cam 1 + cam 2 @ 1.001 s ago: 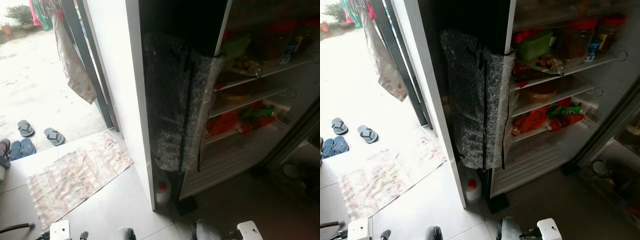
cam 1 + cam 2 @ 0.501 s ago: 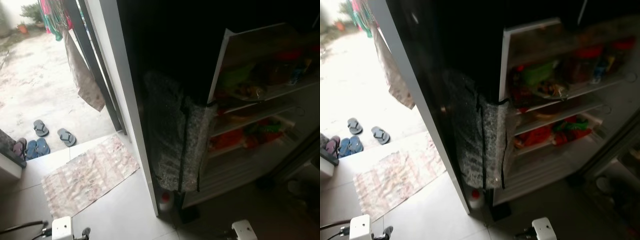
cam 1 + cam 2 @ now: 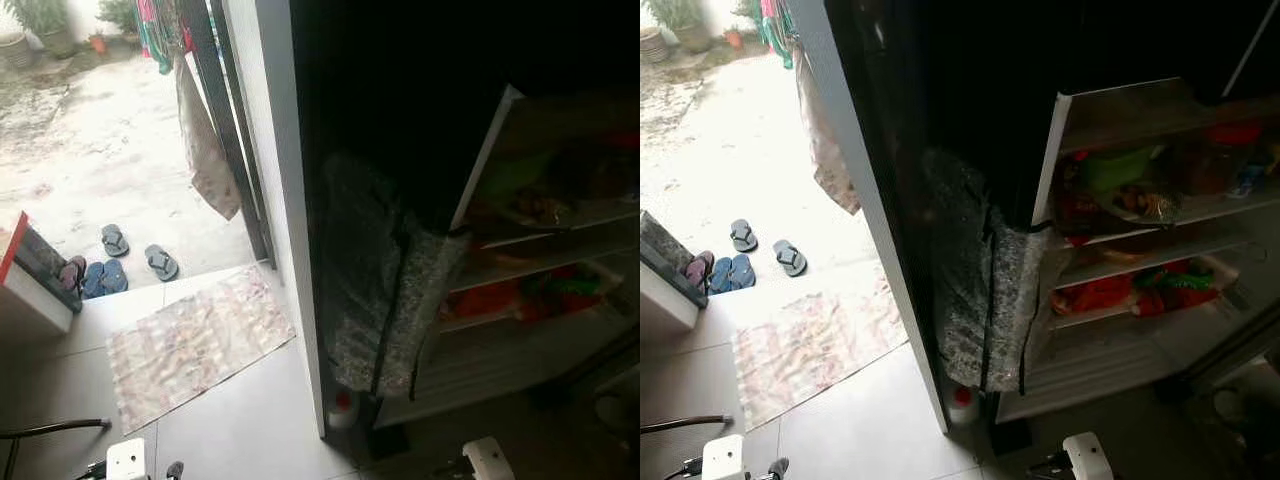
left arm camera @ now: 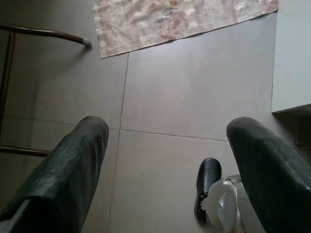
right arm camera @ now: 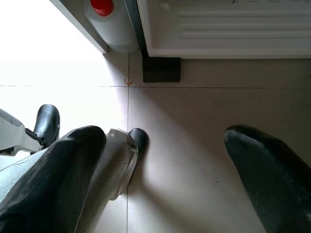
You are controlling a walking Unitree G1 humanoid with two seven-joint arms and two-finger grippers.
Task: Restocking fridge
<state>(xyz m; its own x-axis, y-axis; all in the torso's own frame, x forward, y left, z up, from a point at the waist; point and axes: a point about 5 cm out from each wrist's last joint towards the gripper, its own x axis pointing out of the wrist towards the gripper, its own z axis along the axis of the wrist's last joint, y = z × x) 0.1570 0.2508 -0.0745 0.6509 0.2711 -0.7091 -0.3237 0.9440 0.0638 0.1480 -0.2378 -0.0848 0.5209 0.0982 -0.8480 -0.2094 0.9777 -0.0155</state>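
Fridge (image 3: 1120, 340) stands open, shelves stocked; red-capped jug (image 5: 109, 22) on floor beside it. Left gripper (image 4: 165, 160) and right gripper (image 5: 163, 165) hang low, fingers apart, empty.

Head cameras look down at the open fridge (image 3: 1140, 250); wrist cameras face the tiled floor (image 4: 184, 97) closely.

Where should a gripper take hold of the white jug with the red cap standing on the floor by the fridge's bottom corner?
Probably at the neck just under the red cap, coming from above. The white jug stands upright, wedged between the white wall edge and the fridge base, so its sides look hard to reach. Both grippers, left and right, hang open over the tiles.
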